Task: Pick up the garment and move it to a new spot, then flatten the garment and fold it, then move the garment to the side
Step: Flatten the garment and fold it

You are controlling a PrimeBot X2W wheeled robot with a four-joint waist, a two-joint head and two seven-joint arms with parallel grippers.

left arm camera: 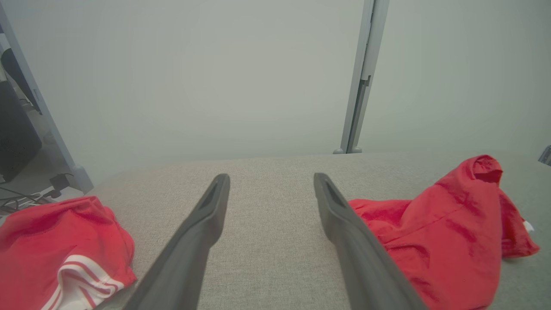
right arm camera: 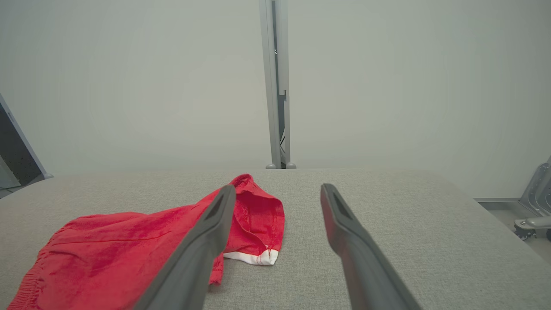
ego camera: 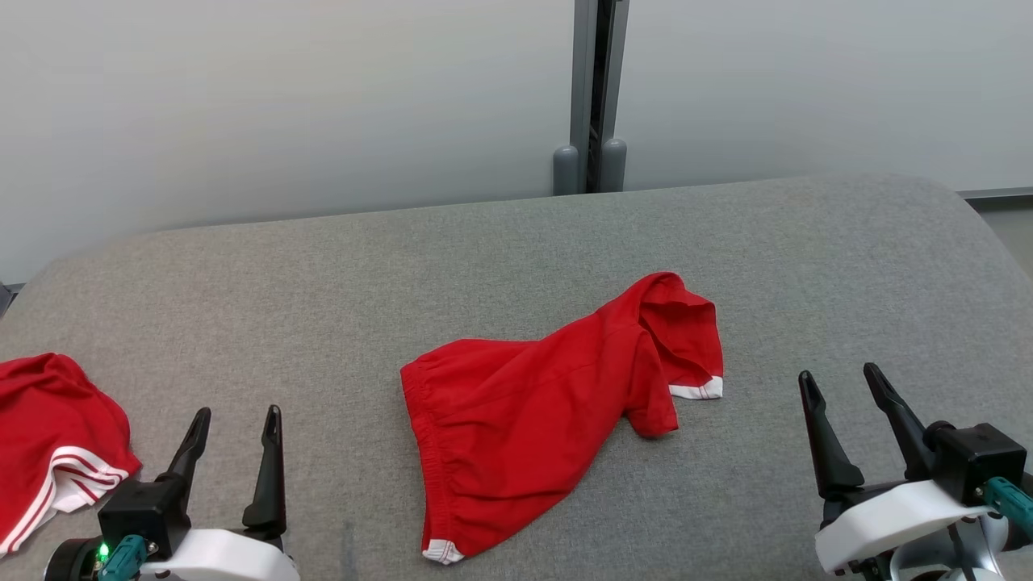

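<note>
Head view: your crumpled red fabric shorts w/ white hem trim (ego camera: 533, 420) lie mid grey cloth table (ego camera: 323, 282), between left gripper (ego camera: 237, 413) and right gripper (ego camera: 839, 374), apart from both. Both are spread wide, holding nothing.
Left wrist view: shorts sit just right of its fingers; 2nd red garment w/ white stripes (left arm camera: 56, 232) at far left.
Right wrist view: shorts lie left, partly behind one finger.

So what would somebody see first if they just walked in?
The bright red shorts, crumpled in the middle of the grey table. Next, a second red garment with white stripes at the table's left edge, and the left gripper and right gripper near the front, jaws open.
</note>
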